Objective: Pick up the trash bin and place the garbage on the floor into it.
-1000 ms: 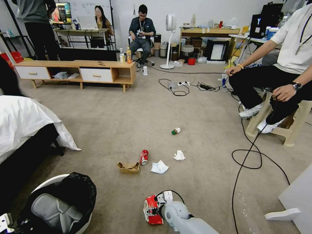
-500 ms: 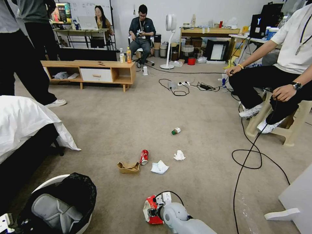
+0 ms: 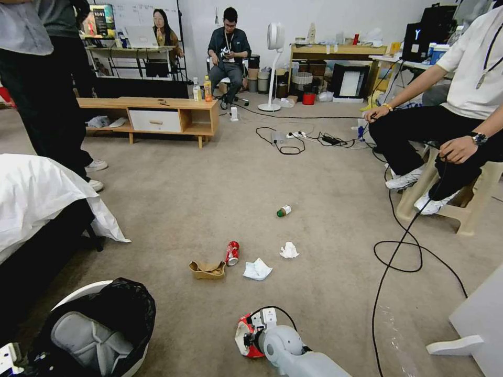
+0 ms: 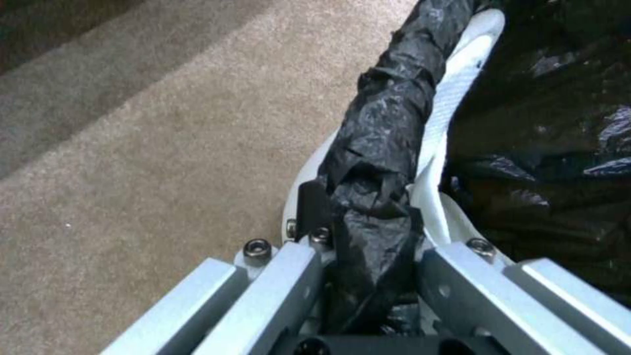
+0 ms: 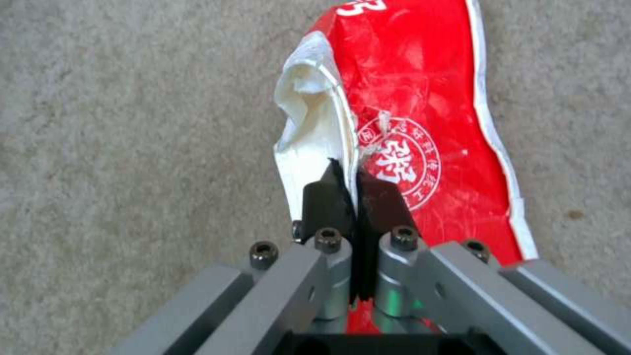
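Across the beige carpeted floor (image 3: 173,199), the biggest task item is the trash bin (image 3: 78,296), a white round tub lined with a black bag (image 4: 381,148), sitting at the robot's near left beside a bed draped in a white sheet (image 3: 36,199). The left gripper (image 4: 368,246) is clamped over the bin's rim, its jaws closed on the bunched bag and white plastic edge.

Next in size is the red snack wrapper (image 5: 427,123), low and near in the head view, just ahead of the right arm. The right gripper (image 5: 355,197) is pinched tight on the wrapper's torn white edge, the dark pads pressed together with only thin film between them.

Farther out lies the rest of the garbage: torn brown cardboard (image 3: 207,269) touching or nearly touching a red soda can (image 3: 232,253), a flat white tissue (image 3: 257,269) just beside them, a crumpled tissue (image 3: 288,250) near that, and a small green-capped bottle (image 3: 283,211) well apart, deeper in the room.

The risks, as I judge them: the grip on the wrapper is at its very edge, so the film could tear or slide free while being carried to the bin. The bin is held by one point on a slippery liner, so it might tilt or slip. A black cable (image 3: 398,251) loops on the carpet to the right and could snag the base.
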`<state>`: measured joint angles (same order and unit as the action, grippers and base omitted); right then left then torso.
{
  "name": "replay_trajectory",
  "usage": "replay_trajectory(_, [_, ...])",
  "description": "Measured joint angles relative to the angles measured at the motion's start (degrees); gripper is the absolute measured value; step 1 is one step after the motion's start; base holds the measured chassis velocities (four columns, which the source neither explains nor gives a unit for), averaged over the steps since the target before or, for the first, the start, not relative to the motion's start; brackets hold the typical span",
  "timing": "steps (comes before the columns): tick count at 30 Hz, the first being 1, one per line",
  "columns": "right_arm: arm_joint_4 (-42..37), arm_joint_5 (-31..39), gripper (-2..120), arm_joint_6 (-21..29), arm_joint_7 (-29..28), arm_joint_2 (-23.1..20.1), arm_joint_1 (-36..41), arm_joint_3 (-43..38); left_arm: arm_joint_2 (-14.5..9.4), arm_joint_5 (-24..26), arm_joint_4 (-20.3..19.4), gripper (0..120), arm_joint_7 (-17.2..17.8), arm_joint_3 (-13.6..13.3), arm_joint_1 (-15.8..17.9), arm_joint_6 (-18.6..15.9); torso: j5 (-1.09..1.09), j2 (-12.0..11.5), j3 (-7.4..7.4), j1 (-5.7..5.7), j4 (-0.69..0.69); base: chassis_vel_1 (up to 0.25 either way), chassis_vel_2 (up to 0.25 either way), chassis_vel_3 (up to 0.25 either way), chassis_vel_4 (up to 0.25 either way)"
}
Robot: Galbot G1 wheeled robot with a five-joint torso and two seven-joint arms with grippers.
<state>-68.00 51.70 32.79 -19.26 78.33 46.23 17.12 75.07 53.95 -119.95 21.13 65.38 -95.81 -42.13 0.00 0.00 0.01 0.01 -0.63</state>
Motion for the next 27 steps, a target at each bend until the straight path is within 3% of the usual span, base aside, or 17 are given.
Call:
replay_trajectory(15, [-3.92, 0.82, 0, -1.16, 0.15, -2.00, 0.19, -0.37, -0.06, 0.08, -0.35, 1, -0.01, -0.03, -0.06, 0.00, 0.01, 0.00, 0.00, 0.00, 0.01, 0.000, 0.000, 0.000, 0.000])
replay_trajectory(17, [-14.32, 3.61, 0, -1.39, -1.20, -7.16, -0.56, -2.31, -0.45, 1.92, -1.46, 1, 0.51, -0.35, 0.53, 0.00, 0.00, 0.00, 0.00, 0.00, 0.02, 0.000, 0.000, 0.000, 0.000])
replay_trajectory(27, [-35.52, 7.92, 0, -0.56, -4.06, -20.06, -1.28, -6.76, -2.07, 8.11, -4.24, 1, 2.46, -2.28, 2.27, 0.00, 0.01, 0.00, 0.00, 0.00, -0.02, 0.000, 0.000, 0.000, 0.000])
